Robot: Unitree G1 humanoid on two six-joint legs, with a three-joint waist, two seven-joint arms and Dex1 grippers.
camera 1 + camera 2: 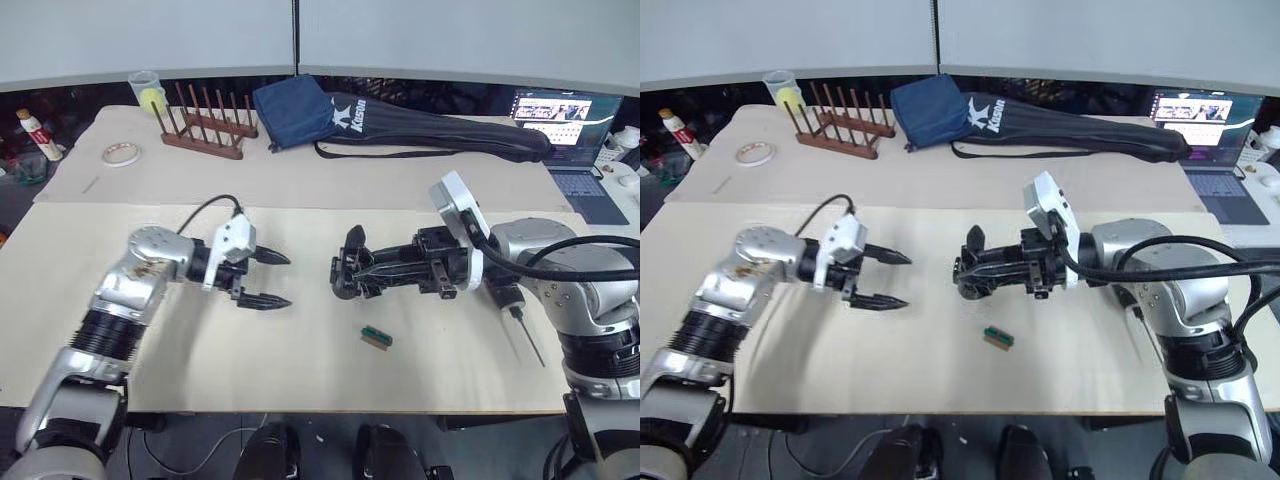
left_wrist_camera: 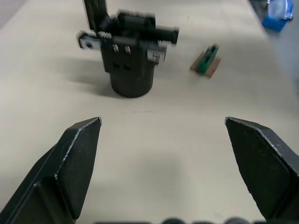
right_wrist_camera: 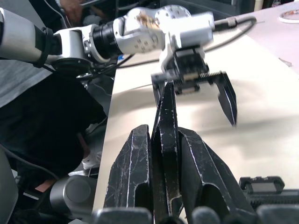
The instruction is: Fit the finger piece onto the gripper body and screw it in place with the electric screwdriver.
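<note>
- The finger piece (image 3: 167,102) is a thin, flat black piece. It is pinched between the two black fingers of the right gripper (image 3: 163,131), and its tip pokes out past them.
- The right gripper is squeezed tight on the finger piece. It sits over the middle of the table (image 1: 300,370) and points to the left.
- The gripper body (image 2: 128,60) stands on the table, just beside the tips of the right gripper. One pointed black finger sticks up from it. I cannot tell if the finger piece touches the body.
- The left gripper (image 1: 286,280) is left of the gripper body and points right at it. Its jaws are spread wide with nothing between them, and there is bare table between it and the body.
- The electric screwdriver (image 1: 508,298) lies on the table on the right side, partly under the right arm. Its thin metal bit (image 1: 527,338) points toward the near edge. No gripper is touching it.
- A tiny green-and-brown piece (image 1: 376,338) lies flat on the table, a little nearer than the gripper body and a bit to its right.
- At the far side there is a wooden rack (image 1: 205,128), a roll of tape (image 1: 121,153), a blue bag (image 1: 293,110) and a long black bag (image 1: 430,130).
- A laptop (image 1: 575,140) sits open at the far right.
</note>
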